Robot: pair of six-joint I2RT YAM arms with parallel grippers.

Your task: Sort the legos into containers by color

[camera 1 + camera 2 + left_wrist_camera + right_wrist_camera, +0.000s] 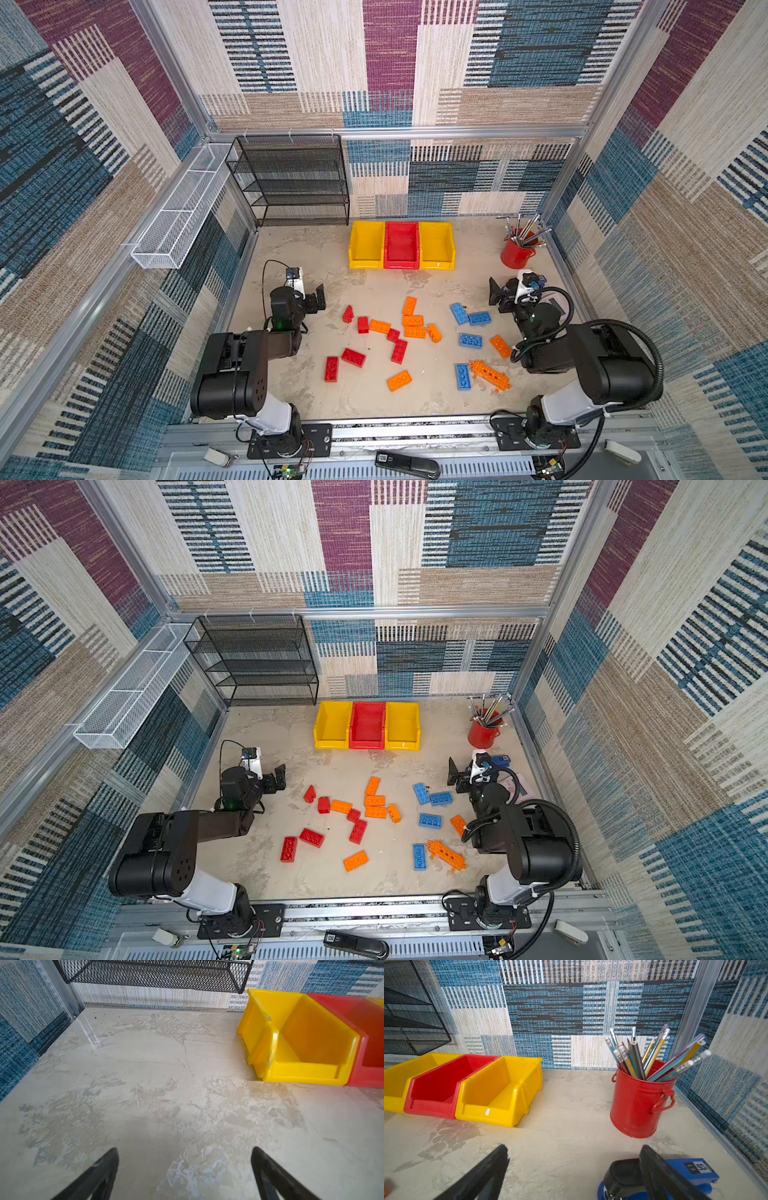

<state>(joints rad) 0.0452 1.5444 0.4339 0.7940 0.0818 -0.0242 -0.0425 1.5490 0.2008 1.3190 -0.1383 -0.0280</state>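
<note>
The legos lie scattered mid-table in both top views: red bricks (353,357) to the left, orange bricks (413,321) in the middle, blue bricks (471,340) to the right, and a long spiky orange piece (490,375) near the front. At the back stand the containers side by side and empty: a yellow bin (365,264), a red bin (401,264) and another yellow bin (437,264). My left gripper (318,297) (185,1150) hovers open left of the legos, holding nothing. On the right, my right gripper (496,295) (574,1147) is open too, with bare table between its fingers.
A black mesh shelf (291,178) stands at the back left and a white wire basket (178,216) hangs on the left wall. A red cup of pencils (637,1105) sits at the back right. A blue stapler (675,1174) lies just beside my right gripper.
</note>
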